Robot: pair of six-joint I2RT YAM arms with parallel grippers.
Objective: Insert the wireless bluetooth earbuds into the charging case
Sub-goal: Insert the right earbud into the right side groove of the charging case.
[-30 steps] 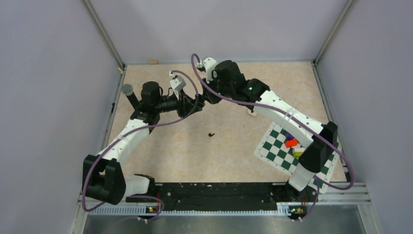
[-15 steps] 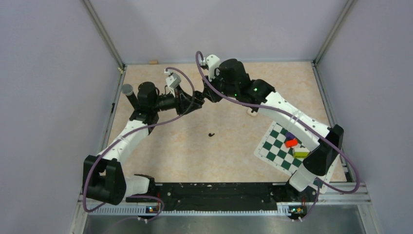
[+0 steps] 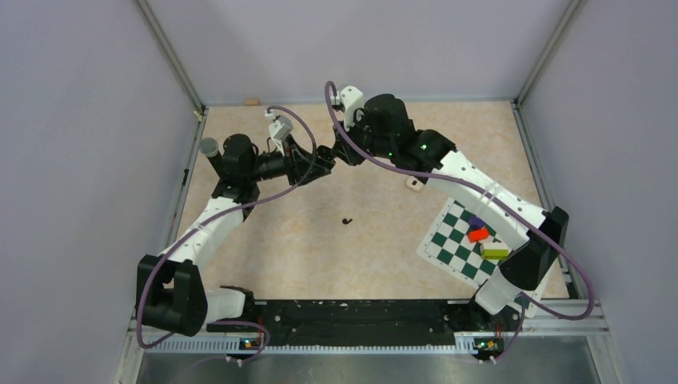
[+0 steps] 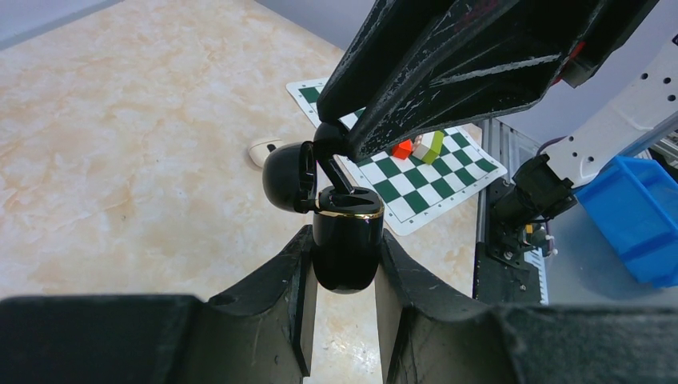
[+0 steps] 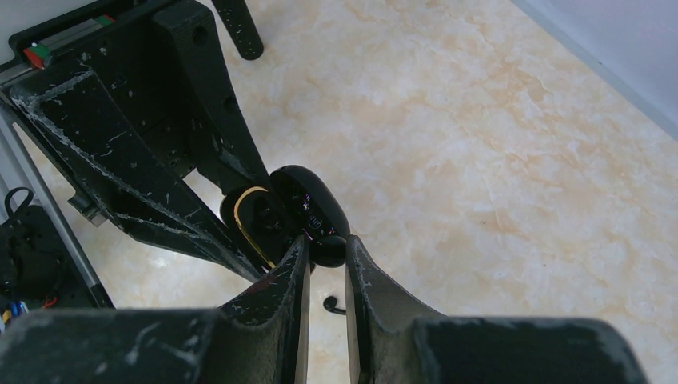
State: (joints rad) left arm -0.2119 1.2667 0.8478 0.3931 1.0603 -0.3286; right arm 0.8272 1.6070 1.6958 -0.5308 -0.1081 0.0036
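Note:
The charging case [image 4: 345,248], glossy black with a gold rim, stands upright between the fingers of my left gripper [image 4: 344,276], which is shut on its body. Its lid [image 4: 286,176] hangs open to the left. My right gripper [image 5: 326,256] comes in from above and is shut on one black earbud [image 5: 328,250], whose stem [image 4: 336,172] reaches down into the case's open top. In the top view both grippers meet above the table's back middle, left gripper [image 3: 322,162] against right gripper [image 3: 339,152]. A second earbud [image 3: 346,221] lies loose on the table.
A green-and-white chessboard mat [image 3: 460,248] with coloured blocks [image 3: 478,234] lies at the right. A small white object [image 3: 414,183] rests near the right forearm. A grey cylinder [image 3: 209,147] stands at the left edge. A blue bin [image 4: 636,216] sits beyond the rail.
Both grippers, still joined at the case, have risen slightly. The right arm's elbow has swung outward to the right. The loose earbud has not moved.

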